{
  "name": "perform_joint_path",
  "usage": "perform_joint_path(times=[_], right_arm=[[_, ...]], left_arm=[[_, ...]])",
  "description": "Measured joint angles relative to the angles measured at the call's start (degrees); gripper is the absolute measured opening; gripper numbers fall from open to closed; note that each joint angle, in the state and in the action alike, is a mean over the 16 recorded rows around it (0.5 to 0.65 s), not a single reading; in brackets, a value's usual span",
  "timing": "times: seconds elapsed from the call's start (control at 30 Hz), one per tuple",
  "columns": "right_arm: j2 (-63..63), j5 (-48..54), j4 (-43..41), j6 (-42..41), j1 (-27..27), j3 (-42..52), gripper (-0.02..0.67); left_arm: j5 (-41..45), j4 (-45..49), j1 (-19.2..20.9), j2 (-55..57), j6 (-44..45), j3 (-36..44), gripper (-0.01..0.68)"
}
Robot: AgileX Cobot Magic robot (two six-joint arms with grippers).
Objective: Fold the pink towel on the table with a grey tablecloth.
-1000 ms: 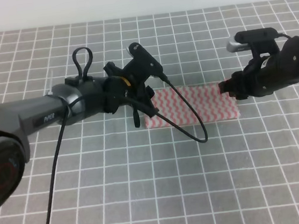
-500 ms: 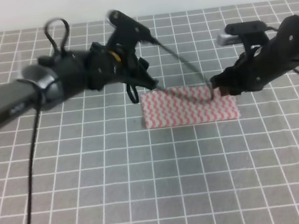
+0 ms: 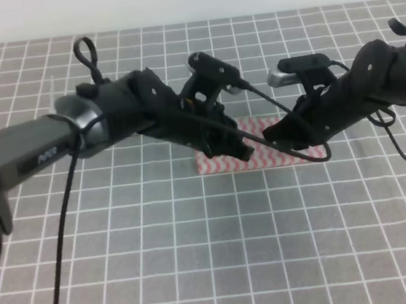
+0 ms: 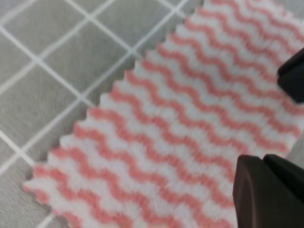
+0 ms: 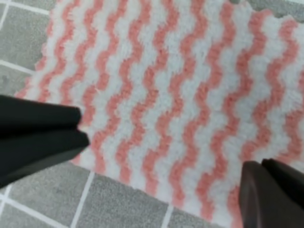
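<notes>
From the high view, both black arms are leaning in over the small pink-and-white zigzag-striped towel (image 3: 262,154), which is lying flat a bit behind the middle of the grey grid-lined tablecloth table (image 3: 200,255). The left gripper (image 3: 238,150) is sitting over the towel's left part and the right gripper (image 3: 273,135) over its right part, so they're nearly meeting in the middle and most of the cloth is hidden. Can't tell from here how either claw is set.

Left wrist view: the towel (image 4: 190,123) is filling the right and lower part of the frame, lying flat with one frayed corner pointing at the lower left. Two dark finger tips are showing at the right edge with striped cloth between them — so I'd call that claw spread, not pinching anything.

Right wrist view: same story, towel (image 5: 180,95) flat on the grey cloth, one dark finger at the left and one at the lower right, wide apart with the towel's near edge between them.

My read: it's lining up the grab — nothing is folded yet. Next move is dropping onto an edge and closing on just that layer.
</notes>
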Motion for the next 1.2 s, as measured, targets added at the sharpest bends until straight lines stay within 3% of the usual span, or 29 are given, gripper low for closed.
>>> perform_joint_path(times=[0.73, 1.2], right_arm=[[0.3, 2.1, -4.4, -0.1, 0.0, 0.0, -0.016], [-1.2, 3.7, -11.5, 5.0, -0.1, -0.2, -0.017]], left_arm=[[2.1, -0.4, 0.1, 3.7, 3.1, 0.0, -0.001], [0.3, 0.9, 0.6, 1.7, 3.5, -0.1, -0.001]])
